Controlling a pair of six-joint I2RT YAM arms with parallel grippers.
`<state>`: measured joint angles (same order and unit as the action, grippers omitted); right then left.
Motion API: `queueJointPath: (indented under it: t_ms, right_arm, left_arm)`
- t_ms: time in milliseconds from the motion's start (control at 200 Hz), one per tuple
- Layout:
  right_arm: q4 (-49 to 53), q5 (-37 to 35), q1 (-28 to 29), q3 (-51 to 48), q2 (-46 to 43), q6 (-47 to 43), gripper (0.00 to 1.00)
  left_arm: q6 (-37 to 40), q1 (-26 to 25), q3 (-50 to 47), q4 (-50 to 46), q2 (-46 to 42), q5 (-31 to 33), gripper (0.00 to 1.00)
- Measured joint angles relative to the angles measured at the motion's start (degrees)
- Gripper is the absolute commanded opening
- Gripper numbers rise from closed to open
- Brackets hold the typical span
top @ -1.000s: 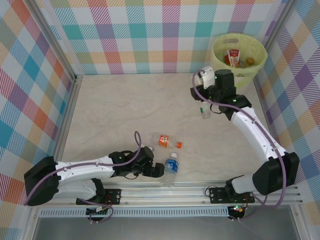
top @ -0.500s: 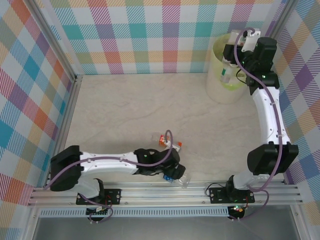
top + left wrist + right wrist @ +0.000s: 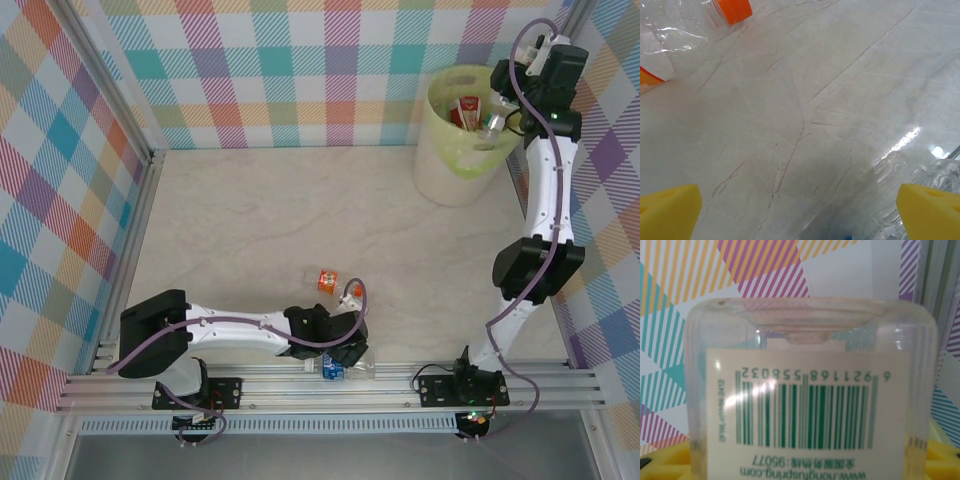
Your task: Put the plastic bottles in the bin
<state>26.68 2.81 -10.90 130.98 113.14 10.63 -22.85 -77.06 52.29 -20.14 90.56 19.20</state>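
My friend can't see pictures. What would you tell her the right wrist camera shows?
A clear plastic bottle sits very close to the camera, and its white label shows a green barcode that is upside down. Yellow finger pads peek out at the bottom corners on either side of it, with a colourful striped wall behind.

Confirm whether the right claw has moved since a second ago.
Yes. The right claw moved farther back and rightward, now above the tall round whitish bin.
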Motion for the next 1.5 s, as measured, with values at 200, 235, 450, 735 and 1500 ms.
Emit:
queueJointPath:
  t_ms: [200,235,450,735,1500]
  right_arm:
    - [-0.13,1.33,0.26,1.51,1.55,6.99,0.62]
    - [-0.35,1.55,0.26,2.29,1.97,8.26,0.62]
    - [-2.64,-0.22,0.52,8.39,5.35,13.05,0.63]
    - [-2.14,-9.66,4.85,17.99,14.01,8.76,0.89]
    - [11.37,25.55,32.17,-58.97,-44.72,-34.53,0.97]
  left_arm:
    - [-0.48,1.22,-2.03,1.66,-1.01,-0.17,1.0]
    - [-0.55,1.51,-2.45,1.73,-1.36,-0.24,1.0]
    - [-1.53,3.52,-4.72,2.4,-5.73,-0.24,1.0]
    - [-3.3,5.6,-10.43,4.68,-16.65,-0.46,1.0]
    - [-36.68,21.33,-20.68,-9.68,-47.15,7.45,1.0]
